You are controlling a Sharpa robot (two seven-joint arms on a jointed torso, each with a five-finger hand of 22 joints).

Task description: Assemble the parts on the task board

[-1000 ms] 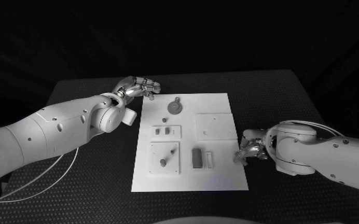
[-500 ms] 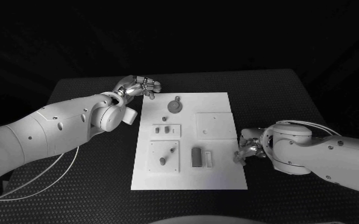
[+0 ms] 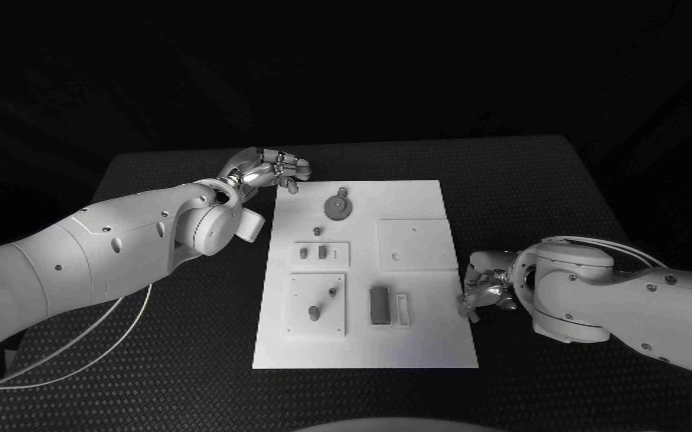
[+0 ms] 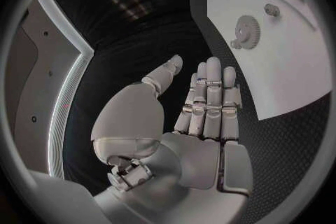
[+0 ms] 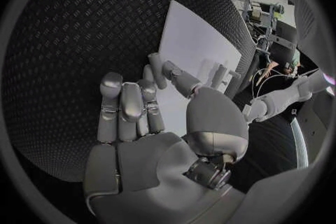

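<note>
Now the left hand (image 3: 270, 168) hovers over the table (image 3: 173, 177) just off the task board's (image 3: 418, 337) far left corner, fingers straight and close together, holding nothing. Nearest it on the board lies a round gear-like part (image 3: 338, 206), apart from the fingers. Meanwhile the right hand (image 3: 488, 290) sits at the board's right edge, fingers closed on a small part, near a dark upright part (image 3: 379, 304). No writing is legible anywhere.

Scene was dim; background past table (image 3: 173, 167) went black. White board (image 3: 418, 342) was brightest area, no glare. Wrist views bent straight edges toward rim, dark frame around circle. Left hand (image 4: 203, 117) stayed sharp.
</note>
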